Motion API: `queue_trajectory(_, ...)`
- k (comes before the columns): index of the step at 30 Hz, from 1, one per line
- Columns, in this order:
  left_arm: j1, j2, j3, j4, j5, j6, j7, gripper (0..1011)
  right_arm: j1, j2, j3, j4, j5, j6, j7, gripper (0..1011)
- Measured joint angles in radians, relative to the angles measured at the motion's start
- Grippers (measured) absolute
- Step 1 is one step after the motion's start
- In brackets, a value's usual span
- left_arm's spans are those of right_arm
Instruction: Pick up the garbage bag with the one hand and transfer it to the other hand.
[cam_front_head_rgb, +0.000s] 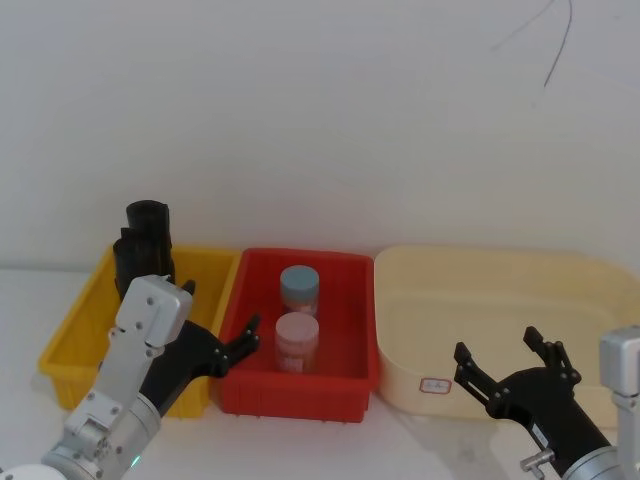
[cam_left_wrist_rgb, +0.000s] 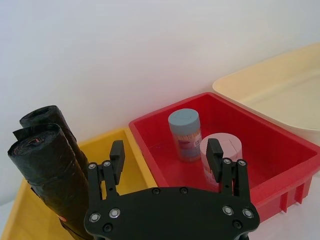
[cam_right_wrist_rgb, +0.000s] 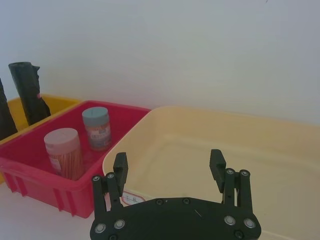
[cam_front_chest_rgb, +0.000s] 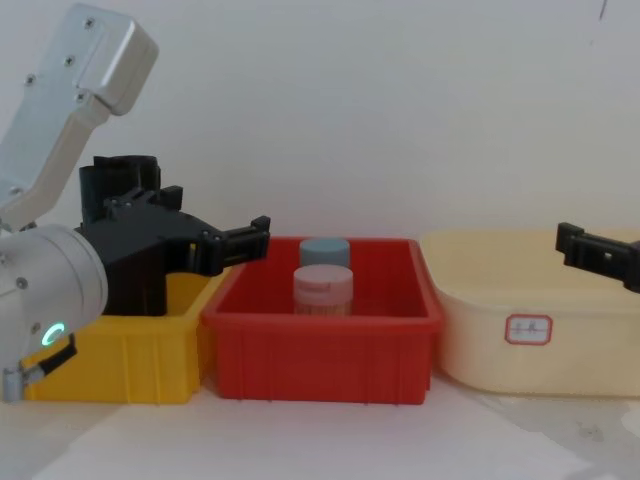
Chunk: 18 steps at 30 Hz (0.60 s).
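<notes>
garbage bag (cam_front_head_rgb: 130, 265): black glossy roll, upright in the yellow bin (cam_front_head_rgb: 75, 330), at that bin's back corner farthest from the red bin (cam_front_head_rgb: 300, 395); nothing grips it.
second roll (cam_front_head_rgb: 150, 222): an alike black roll, upright, touching the garbage bag, just behind it and slightly nearer the red bin. In the chest view the left arm covers most of both, so there I cannot tell them apart.
left gripper (cam_front_head_rgb: 218, 312): hangs over the red bin's left wall, where the yellow bin meets it. Its fingers are spread wide and hold nothing. One fingertip reaches over the red bin's left rim. It is apart from the garbage bag, which stands farther from the red bin.
right gripper (cam_front_head_rgb: 496, 345): well to the right of the red bin, raised well above the bench by the near wall of the cream tub (cam_front_head_rgb: 500, 258). Fingers spread, empty.
yellow bin: pressed against the red bin's left side.
red bin: on the white bench (cam_front_chest_rgb: 330, 440), with two jars inside.
blue-lidded jar (cam_front_head_rgb: 299, 290): upright, toward the red bin's back wall.
pink jar (cam_front_head_rgb: 296, 342): upright, just in front of the blue-lidded jar, nearer the red bin's front wall.
cream tub: just beside the red bin's right side, with a small white label (cam_front_chest_rgb: 528, 329) on its front wall.
</notes>
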Motion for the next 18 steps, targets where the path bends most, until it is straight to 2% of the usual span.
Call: queue_trajectory(18, 0.0, 0.0, 0.0, 0.0, 0.0, 0.0, 0.0, 1001, 0.0, 0.0, 0.0, 0.0, 0.0, 0.0, 0.0, 1001)
